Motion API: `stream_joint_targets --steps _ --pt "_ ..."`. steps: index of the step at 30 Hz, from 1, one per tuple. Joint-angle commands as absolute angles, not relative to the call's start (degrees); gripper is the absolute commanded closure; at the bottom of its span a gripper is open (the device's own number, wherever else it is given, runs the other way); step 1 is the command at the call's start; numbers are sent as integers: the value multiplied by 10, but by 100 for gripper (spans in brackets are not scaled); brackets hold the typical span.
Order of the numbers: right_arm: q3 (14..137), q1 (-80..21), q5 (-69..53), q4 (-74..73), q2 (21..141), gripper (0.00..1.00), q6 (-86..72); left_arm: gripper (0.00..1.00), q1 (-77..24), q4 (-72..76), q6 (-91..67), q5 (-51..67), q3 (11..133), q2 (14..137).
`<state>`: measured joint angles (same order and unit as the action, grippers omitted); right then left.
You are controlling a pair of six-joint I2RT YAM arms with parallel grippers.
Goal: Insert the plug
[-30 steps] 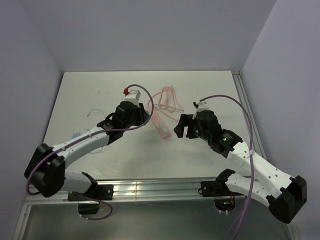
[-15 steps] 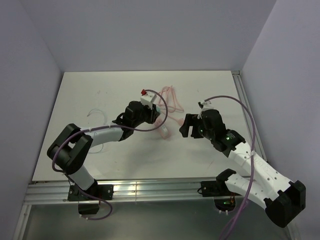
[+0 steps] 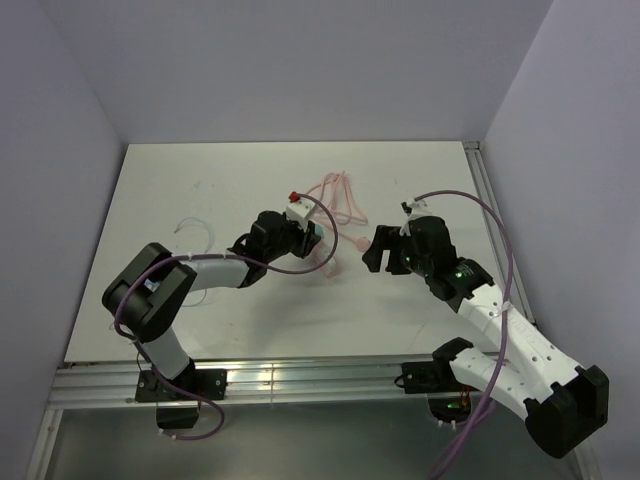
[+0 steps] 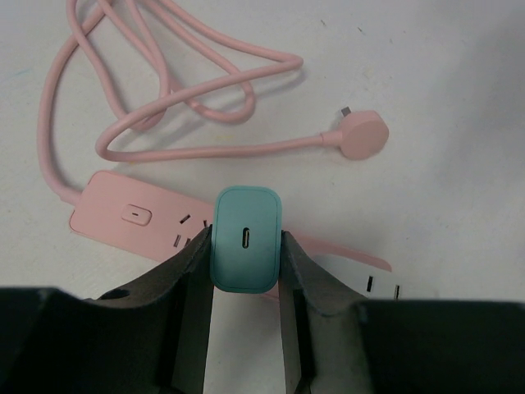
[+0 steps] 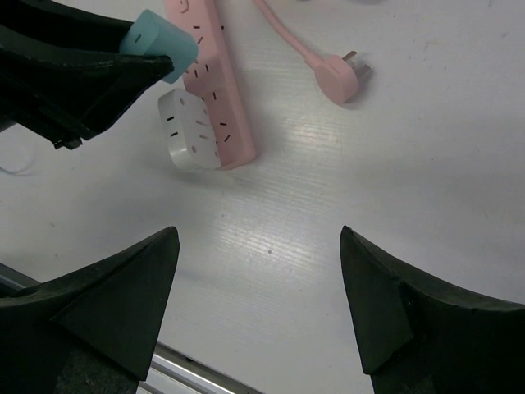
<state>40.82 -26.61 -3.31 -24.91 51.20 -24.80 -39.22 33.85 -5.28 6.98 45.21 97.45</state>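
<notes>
Gripping plug (image 4: 246, 238) over power strip (image 4: 123, 217), left jaws; right jaws spread wide, empty.

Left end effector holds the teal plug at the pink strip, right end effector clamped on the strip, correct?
No: right wrist view shows the right end effector open, off the pink strip. The left end effector does hold the teal plug at it.

Pink power strip (image 4: 131, 217) flat on white surface (image 4: 443, 66), cord (image 4: 246, 146) looped behind it; white socket block (image 5: 189, 130) touching its side.
</notes>
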Motion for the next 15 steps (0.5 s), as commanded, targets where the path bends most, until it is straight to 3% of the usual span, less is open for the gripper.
stream_joint_targets --steps 1,15 --pt "402 -258 -55 -231 499 14 -244 100 -393 379 -14 97 446 970" --pt "402 -250 -73 -224 518 15 -248 100 -394 376 42 107 456 1004"
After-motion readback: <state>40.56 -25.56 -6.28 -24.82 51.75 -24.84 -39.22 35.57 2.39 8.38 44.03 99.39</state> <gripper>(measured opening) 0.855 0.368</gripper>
